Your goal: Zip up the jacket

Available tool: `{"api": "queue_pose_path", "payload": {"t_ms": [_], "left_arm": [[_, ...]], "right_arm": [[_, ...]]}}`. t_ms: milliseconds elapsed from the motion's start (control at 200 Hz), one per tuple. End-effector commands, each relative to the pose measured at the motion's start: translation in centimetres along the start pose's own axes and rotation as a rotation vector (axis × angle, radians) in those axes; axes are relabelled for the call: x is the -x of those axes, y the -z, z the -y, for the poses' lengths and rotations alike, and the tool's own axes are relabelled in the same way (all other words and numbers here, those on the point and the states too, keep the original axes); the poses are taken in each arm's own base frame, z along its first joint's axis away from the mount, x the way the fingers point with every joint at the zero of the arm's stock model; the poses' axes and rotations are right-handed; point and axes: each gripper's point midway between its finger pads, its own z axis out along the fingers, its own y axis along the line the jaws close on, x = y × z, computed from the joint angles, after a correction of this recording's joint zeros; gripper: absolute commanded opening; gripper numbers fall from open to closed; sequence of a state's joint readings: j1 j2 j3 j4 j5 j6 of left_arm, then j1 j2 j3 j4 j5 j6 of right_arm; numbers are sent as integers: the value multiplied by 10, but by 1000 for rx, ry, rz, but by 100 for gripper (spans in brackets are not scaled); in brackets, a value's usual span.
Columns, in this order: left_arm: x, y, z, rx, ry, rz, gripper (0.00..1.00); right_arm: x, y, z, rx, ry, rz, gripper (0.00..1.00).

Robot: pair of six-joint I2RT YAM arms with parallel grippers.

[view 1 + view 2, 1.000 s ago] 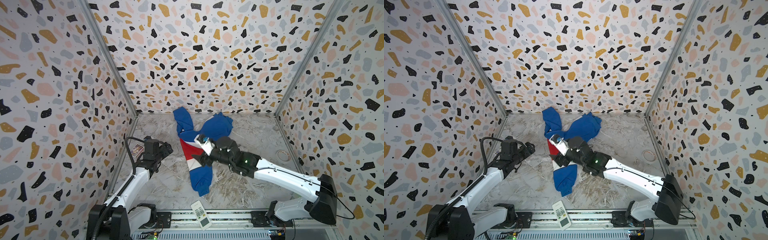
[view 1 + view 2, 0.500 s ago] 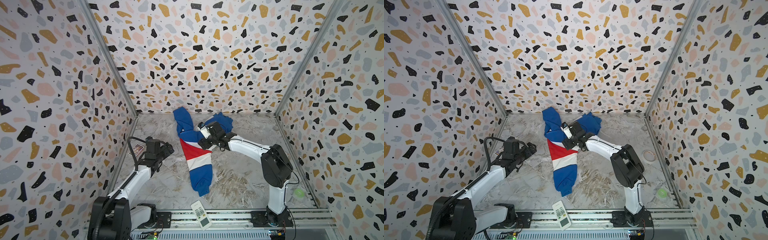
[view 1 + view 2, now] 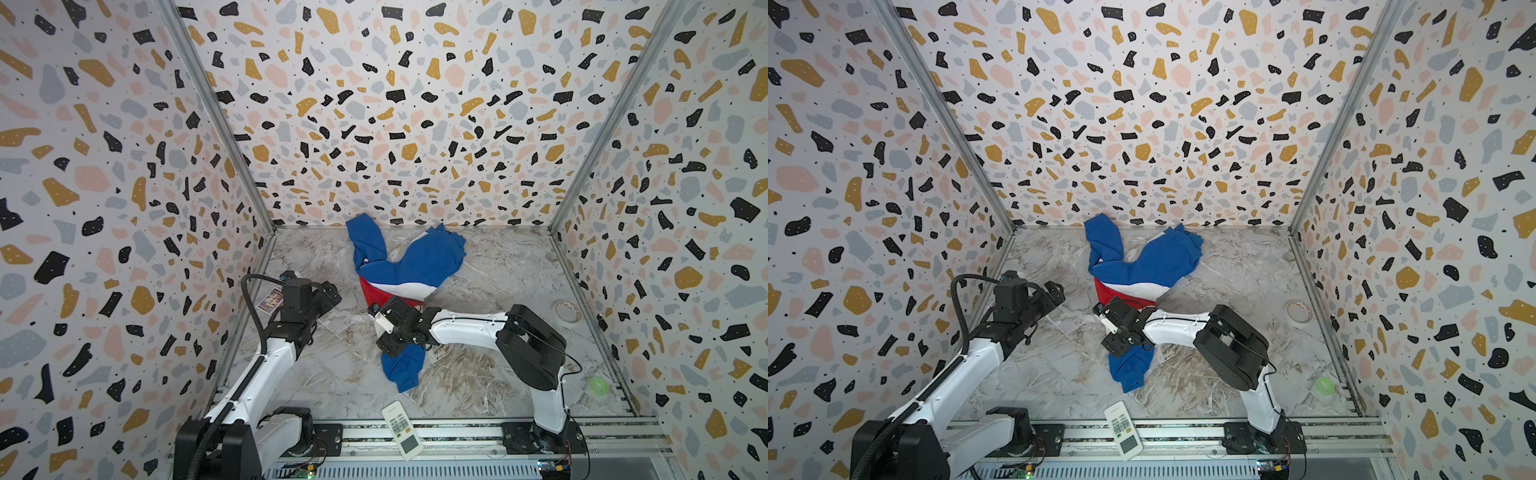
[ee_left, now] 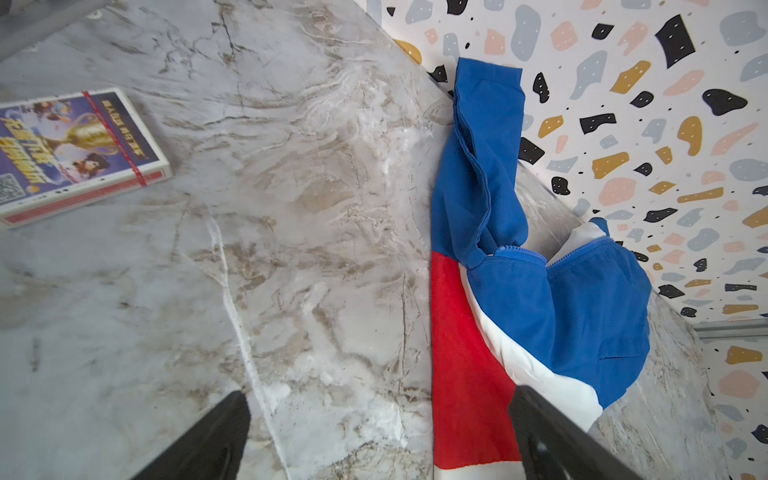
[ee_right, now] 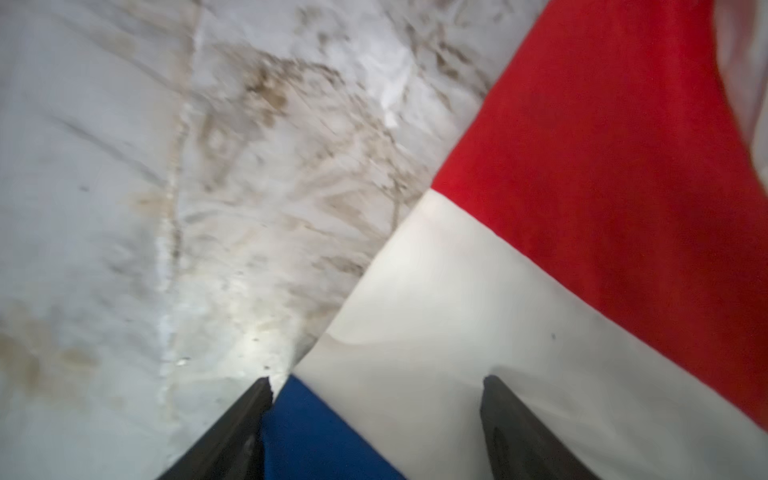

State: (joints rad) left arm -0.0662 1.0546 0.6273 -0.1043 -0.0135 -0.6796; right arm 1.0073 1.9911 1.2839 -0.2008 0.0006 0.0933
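Blue fabric jacket [image 3: 415, 262] w/ red & white bands, lengthwise front-to-back; right gripper [image 5: 378, 382] spread over its mid, left gripper [image 4: 379, 392] spread nearby.

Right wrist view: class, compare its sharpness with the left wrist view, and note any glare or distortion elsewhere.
Right wrist view: the table veining is smeared, the jacket bands soft-edged, with a glare patch on the marble. Left wrist view: crisp, zipper teeth and card box print distinct. Both top views: wall frames splay outward.
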Motion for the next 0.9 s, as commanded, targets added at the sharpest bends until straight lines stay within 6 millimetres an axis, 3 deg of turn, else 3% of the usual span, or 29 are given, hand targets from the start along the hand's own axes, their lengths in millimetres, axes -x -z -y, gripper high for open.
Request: {"api": "queue_pose_path", "payload": {"t_ms": [0,175,275,365,441,521,741,896], "left_arm": [[-7,2,-10,20,-20,-10,100],[-12,2,-12,15,-18,-26,100],[-14,1,-12,11,-20,-31,100],[-15,1,-9,-8,-19,-32,100],[-17,1,-6,-27,-8,-35,100],[-18,0,-4,-48,20,-34,100],[-23,-5,11,-165,157,-32,100],[-23,-8,22,-214,231,-37,100]], "right_arm": [[7,6,8,-38,-25,15,71],[5,7,8,-34,-11,1,31],[13,22,9,-45,4,22,11],[27,48,16,-69,18,64,0],[44,80,28,-89,15,125,0],[67,127,44,-96,-8,227,0],[124,271,97,-84,-78,568,0],[140,324,128,-141,-104,656,0]]}}
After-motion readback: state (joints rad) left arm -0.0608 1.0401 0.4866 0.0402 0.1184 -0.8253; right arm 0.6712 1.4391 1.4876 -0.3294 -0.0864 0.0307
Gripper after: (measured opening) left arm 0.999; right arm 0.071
